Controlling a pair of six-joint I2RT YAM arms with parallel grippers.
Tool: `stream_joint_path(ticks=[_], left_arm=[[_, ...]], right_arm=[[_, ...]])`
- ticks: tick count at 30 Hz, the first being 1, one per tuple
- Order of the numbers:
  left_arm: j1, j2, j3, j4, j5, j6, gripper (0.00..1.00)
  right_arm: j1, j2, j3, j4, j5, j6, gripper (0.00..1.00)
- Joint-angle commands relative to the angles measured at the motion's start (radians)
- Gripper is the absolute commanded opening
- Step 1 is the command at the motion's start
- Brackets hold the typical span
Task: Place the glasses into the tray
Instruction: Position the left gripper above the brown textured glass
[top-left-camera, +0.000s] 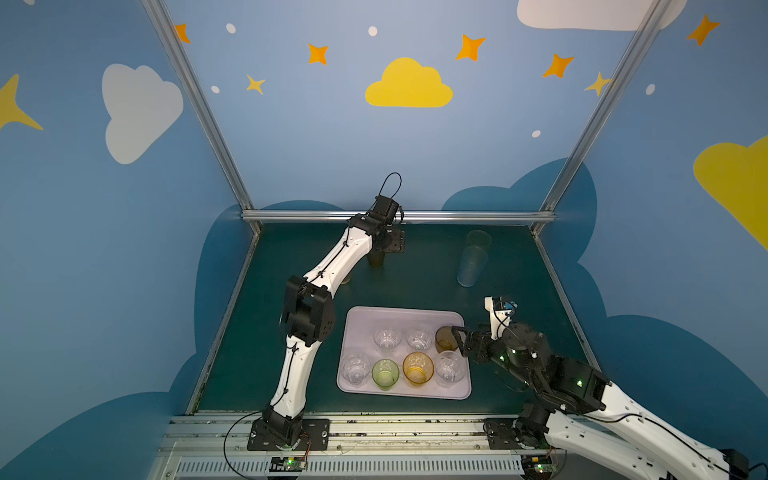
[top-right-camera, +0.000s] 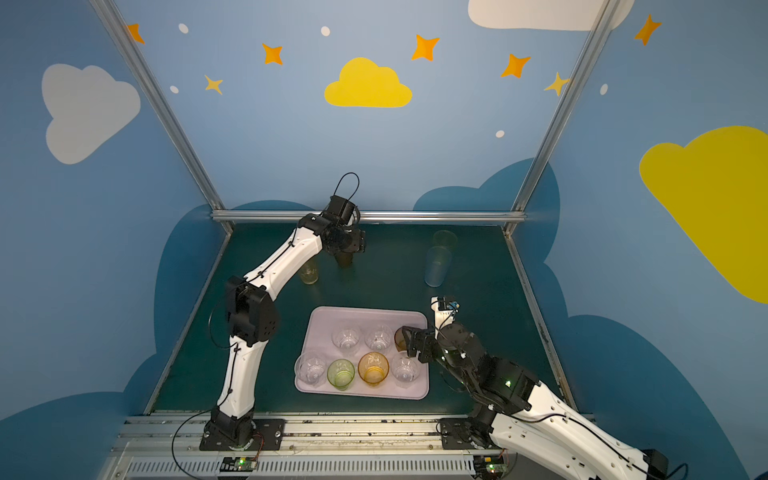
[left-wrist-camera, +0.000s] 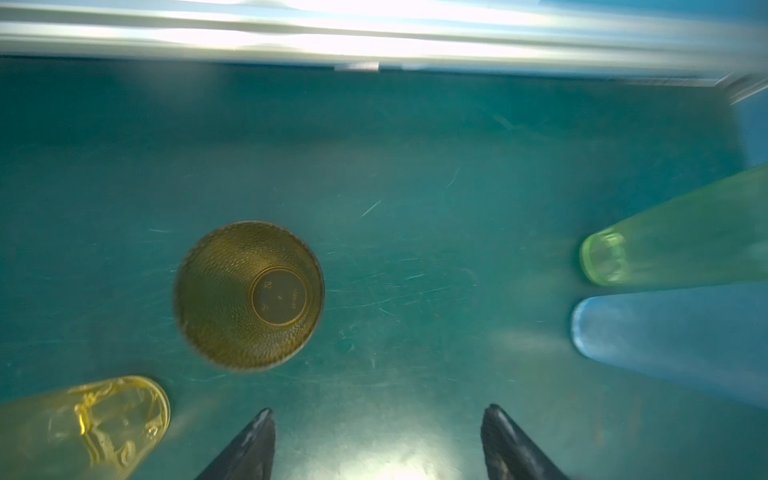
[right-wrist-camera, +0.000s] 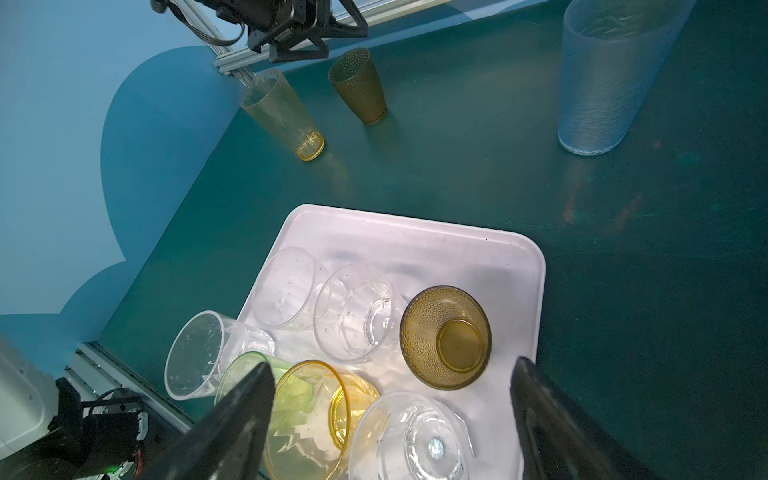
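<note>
Seven glasses (top-left-camera: 418, 368) stood in the tray (top-left-camera: 405, 316); right jaws and left jaws gaped empty, the latter likely needing descent around an olive-brown tumbler (left-wrist-camera: 248, 296).

My left arm (top-left-camera: 332, 262) hides most of the yellow glass (top-left-camera: 347, 279) in a top view; my blurred left wrist view cuts off the green glass (left-wrist-camera: 665, 245) and pale blue glass (left-wrist-camera: 665, 336).

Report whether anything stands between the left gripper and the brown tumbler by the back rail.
Nothing visible does. The left gripper is open above the brown tumbler with no object between them; the yellow tumbler stands off to one side.
</note>
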Motion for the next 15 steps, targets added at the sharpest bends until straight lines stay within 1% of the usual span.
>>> stream_joint_path(ticks=[1, 7, 13, 15], left_arm=[[0.004, 0.029, 0.051, -0.101, -0.003, 0.047, 0.75], [0.010, 0.047, 0.053, -0.068, 0.001, 0.061, 0.68], [0.022, 0.066, 0.059, -0.043, -0.001, 0.069, 0.66], [0.025, 0.076, 0.065, -0.035, 0.009, 0.078, 0.61]], right_arm=[[-0.008, -0.013, -0.014, -0.018, 0.014, 0.015, 0.88], [-0.011, -0.029, -0.032, -0.017, 0.010, 0.033, 0.88], [-0.014, -0.044, -0.066, -0.015, 0.006, 0.047, 0.88], [-0.015, -0.045, -0.068, -0.015, 0.003, 0.051, 0.88]])
